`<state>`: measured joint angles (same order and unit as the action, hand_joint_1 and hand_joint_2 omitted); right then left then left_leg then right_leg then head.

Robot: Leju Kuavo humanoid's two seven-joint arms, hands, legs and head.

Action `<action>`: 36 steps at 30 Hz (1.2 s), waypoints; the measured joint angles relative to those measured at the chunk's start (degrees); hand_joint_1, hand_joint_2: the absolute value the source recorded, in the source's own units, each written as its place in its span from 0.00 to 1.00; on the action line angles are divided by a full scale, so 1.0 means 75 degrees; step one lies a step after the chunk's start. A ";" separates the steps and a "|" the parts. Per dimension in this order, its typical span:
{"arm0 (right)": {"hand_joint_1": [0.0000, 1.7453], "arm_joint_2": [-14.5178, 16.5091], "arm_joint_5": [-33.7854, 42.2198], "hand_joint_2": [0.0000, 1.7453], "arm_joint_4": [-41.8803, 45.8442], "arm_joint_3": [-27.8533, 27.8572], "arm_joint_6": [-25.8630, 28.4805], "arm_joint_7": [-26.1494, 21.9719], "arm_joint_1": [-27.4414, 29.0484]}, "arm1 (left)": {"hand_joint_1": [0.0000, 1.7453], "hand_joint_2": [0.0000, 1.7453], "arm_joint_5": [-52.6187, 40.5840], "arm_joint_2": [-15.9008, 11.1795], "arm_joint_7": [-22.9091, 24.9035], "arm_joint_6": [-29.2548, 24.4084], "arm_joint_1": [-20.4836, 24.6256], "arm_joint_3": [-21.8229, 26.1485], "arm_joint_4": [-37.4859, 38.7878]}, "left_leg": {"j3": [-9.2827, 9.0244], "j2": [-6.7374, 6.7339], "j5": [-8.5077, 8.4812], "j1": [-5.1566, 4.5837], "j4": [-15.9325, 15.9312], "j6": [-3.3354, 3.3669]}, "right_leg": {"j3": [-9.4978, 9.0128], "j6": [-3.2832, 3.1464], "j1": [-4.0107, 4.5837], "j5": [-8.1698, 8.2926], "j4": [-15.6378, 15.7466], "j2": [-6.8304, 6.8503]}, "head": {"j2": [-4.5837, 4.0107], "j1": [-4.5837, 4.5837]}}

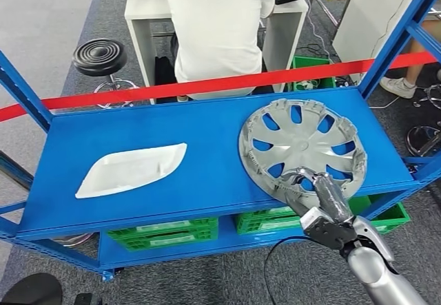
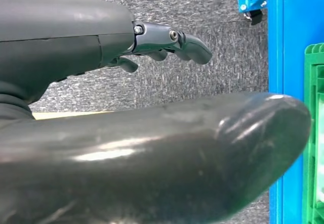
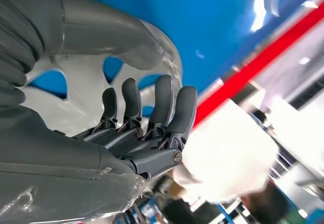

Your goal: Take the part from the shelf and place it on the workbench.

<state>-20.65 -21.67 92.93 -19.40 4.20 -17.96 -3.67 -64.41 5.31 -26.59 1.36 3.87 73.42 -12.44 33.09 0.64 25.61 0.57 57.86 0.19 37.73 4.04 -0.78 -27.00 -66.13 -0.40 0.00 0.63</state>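
Silver hubcap (image 1: pixel 302 146) lies right of centre on the blue shelf (image 1: pixel 208 174); the right robot hand (image 1: pixel 312 184) is over its near rim. The left robot hand (image 2: pixel 168 39) holds nothing, fingers loosely extended.

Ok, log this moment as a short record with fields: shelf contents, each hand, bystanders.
shelf top: blue shelf holds a silver wheel cover on the right and a white curved panel on the left
right hand: right hand at the wheel cover's near rim, fingers open over it
left hand: left hand beside the shelf frame, holding nothing
lower level: green crates
behind shelf: person in white shirt seated at a white desk
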 joint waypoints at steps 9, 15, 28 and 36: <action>1.00 0.0025 0.0519 1.00 0.0432 0.0057 -0.0766 0.0106 0.0258 | 0.00 0.00 -0.0058 -0.0018 -0.0033 0.0042 0.0013 0.0001 0.0001 | 0.0441 -0.0005 0.0591 -0.0013 0.0902 -0.0326 | -0.0439 -0.0354 0.0000 0.0261 0.0949 -0.0029 | 0.0000 -0.0084; 0.00 0.0026 0.0115 1.00 0.0384 -0.0078 -0.0878 0.0303 0.0400 | 0.00 1.00 -0.0155 -0.0001 -0.0119 0.0111 0.0006 -0.0001 0.0001 | 0.0566 -0.0008 0.0325 -0.0014 0.1168 -0.0272 | -0.0441 -0.0368 0.0016 0.0260 0.0947 -0.0018 | 0.0000 -0.0126; 0.00 0.0020 -0.0793 1.00 -0.0166 -0.0542 -0.0551 0.0812 0.0056 | 0.00 0.00 -0.0299 0.0054 -0.0196 0.0214 0.0028 -0.0012 0.0003 | -0.0006 -0.0003 -0.0026 -0.0017 -0.0056 0.0052 | 0.0543 0.0021 0.0023 -0.0541 -0.1053 -0.0008 | 0.0000 -0.0021; 0.00 0.0017 -0.1105 1.00 -0.0537 -0.0643 -0.0145 0.1012 -0.0096 | 0.00 0.00 -0.0305 0.0079 -0.0192 0.0233 0.0017 -0.0013 0.0003 | -0.0025 0.0015 -0.0003 -0.0049 -0.0065 -0.0188 | -0.0432 -0.0221 0.0040 0.0301 0.0976 -0.0046 | 0.0000 0.0003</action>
<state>-20.52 -29.96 88.90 -24.22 3.12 -10.37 -4.39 -66.70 5.90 -28.03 3.10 4.00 73.32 -12.41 32.90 0.76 25.58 0.21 57.37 -1.22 34.49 2.39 -0.48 -24.74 -58.80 -0.75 0.00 0.66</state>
